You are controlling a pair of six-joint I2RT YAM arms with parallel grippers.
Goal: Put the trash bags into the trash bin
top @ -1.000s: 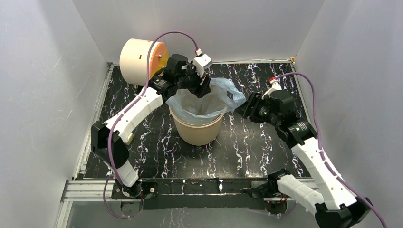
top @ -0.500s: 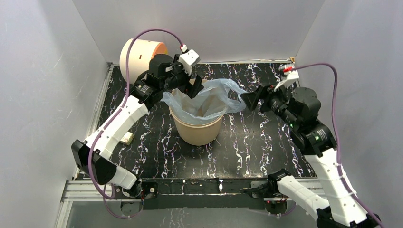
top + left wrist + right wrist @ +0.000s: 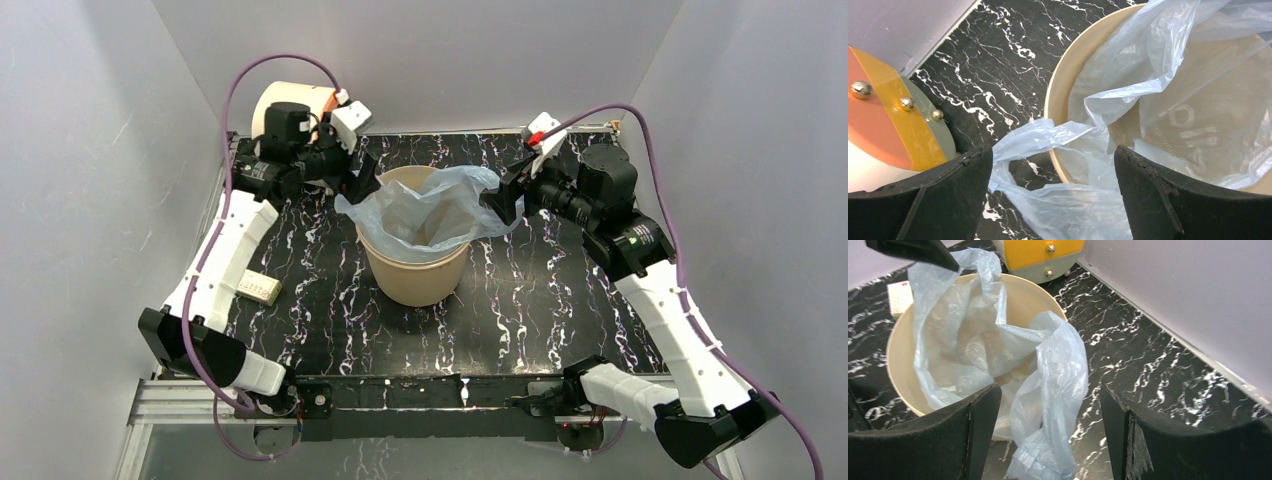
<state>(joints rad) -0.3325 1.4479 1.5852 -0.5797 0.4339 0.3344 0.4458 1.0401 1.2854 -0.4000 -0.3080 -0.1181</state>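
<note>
Both claws have let go of the bag and pulled back from it. Now the left claw (image 3: pixel 362 186) is wide open near the bag's left flap. The right claw (image 3: pixel 498 207) is wide open too, just beside the bag's right flap. Neither one holds anything. The pale blue trash bag (image 3: pixel 425 212) sits inside the tan trash bin (image 3: pixel 415 283) in the middle of the table. Its ends hang over the rim on both sides.

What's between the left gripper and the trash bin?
A loose fold of the trash bag, draped out over the trash bin's rim in front of the open left gripper. The left wrist view shows it.
</note>
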